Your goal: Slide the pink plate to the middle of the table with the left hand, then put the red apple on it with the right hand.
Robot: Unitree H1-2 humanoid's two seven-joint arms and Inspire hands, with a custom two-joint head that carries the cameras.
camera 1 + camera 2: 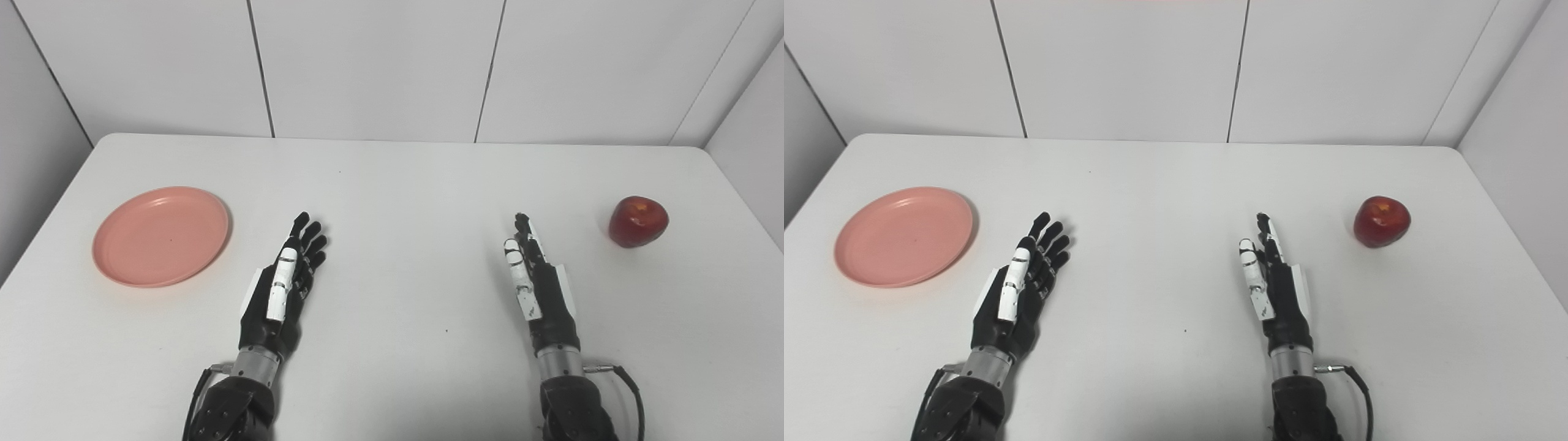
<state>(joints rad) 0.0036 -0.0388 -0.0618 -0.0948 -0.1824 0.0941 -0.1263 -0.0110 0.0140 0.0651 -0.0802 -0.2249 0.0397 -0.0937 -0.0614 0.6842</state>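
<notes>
at 9 o'clock on the table (392, 184): pink plate (160, 236), bare. red apple (637, 221) at 3 o'clock. left hand (283, 288) and right hand (536, 282) between them, both spread, holding nothing.

Looks like a lab test cell from my feed, not a home or kitchen. I see a plain white bench (392, 184) boxed in on three sides by bare white wall panels (373, 67) with dark seams, nothing decorative anywhere. Only staged props on it: a pink plate (160, 236) far left and a red apple (637, 221) far right, well apart.
</notes>
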